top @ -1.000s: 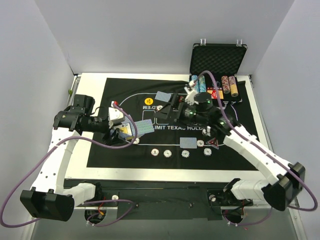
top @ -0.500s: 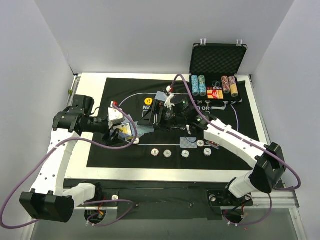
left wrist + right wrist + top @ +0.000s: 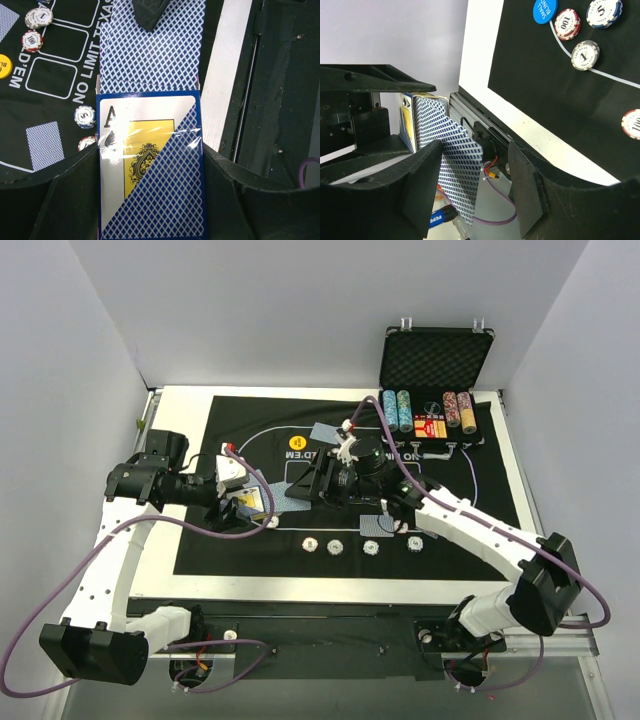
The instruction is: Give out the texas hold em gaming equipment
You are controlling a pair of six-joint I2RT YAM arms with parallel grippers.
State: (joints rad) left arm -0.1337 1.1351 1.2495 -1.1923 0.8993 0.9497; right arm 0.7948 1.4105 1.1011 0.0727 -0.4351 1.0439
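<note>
We are holding the card box in the left end effector, jaws clamped on its two long sides, above the left part of the felt mat and near the left edge of the desk. Several playing cards are sticking out of the box's open end, blue backs showing. Their long axis is running in line with the box, pointing away from the desk's left edge toward the middle.

That free end is lying straight ahead of the right end effector, which is reaching across from the right side. Its jaws are standing part open with the cards' end between them. One finger is lying against the cards' backs and the other is apart from them, so we are judging that nothing is pinched yet.

The right arm is the nearer one to the free end. The pull we are expecting has to run along the cards' long axis, straight out of the box, toward the desk's right edge.
</note>
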